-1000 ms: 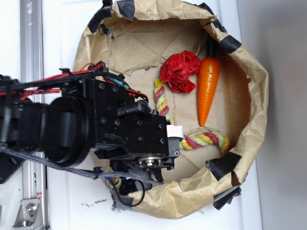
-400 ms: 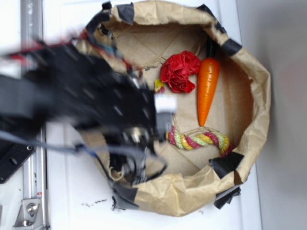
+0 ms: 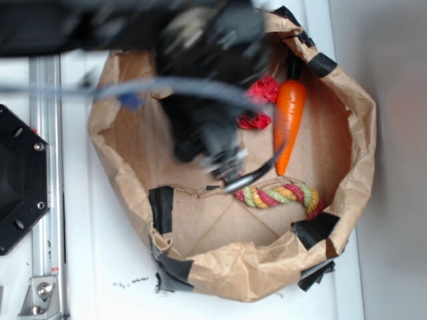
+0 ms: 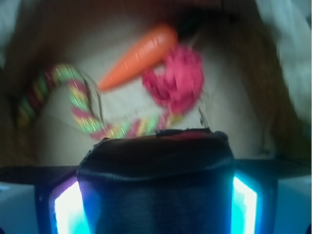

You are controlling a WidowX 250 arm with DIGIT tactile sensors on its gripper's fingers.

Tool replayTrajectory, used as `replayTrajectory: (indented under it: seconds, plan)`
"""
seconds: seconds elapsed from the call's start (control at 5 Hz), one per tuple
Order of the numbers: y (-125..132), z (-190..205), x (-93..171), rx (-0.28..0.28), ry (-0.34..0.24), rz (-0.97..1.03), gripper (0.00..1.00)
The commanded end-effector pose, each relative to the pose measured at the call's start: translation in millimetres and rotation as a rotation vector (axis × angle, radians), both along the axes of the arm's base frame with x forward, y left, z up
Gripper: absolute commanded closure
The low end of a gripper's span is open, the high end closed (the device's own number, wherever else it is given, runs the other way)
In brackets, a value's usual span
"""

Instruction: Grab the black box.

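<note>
Black and shiny, the small soft-cornered box (image 4: 155, 161) sits squeezed between the robot gripper (image 4: 155, 195)'s two glowing fingers (image 4: 69, 209), above the brown paper nest (image 3: 347, 87).

arm (image 3: 200, 80) moved up, off bag's lower left | black box (image 4: 155, 183) now betw. fingers (image 4: 68, 209)

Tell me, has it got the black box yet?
Looks so. In the wrist view the black box sits squeezed between the gripper's glowing fingers, above the carrot and rope. The arm is a blur over the paper bag. Left, probably: carry it clear without dropping it.
</note>
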State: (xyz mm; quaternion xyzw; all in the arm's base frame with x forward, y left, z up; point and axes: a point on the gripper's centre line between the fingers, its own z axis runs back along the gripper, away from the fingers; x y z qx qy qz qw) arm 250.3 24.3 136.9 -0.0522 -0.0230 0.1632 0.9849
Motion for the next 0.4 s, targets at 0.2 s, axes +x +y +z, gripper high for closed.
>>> replayTrajectory:
  seconds: [0.2]
  plan:
    - [-32.2, -13.6, 15.6, 0.037, -0.019, -0.165, 1.00]
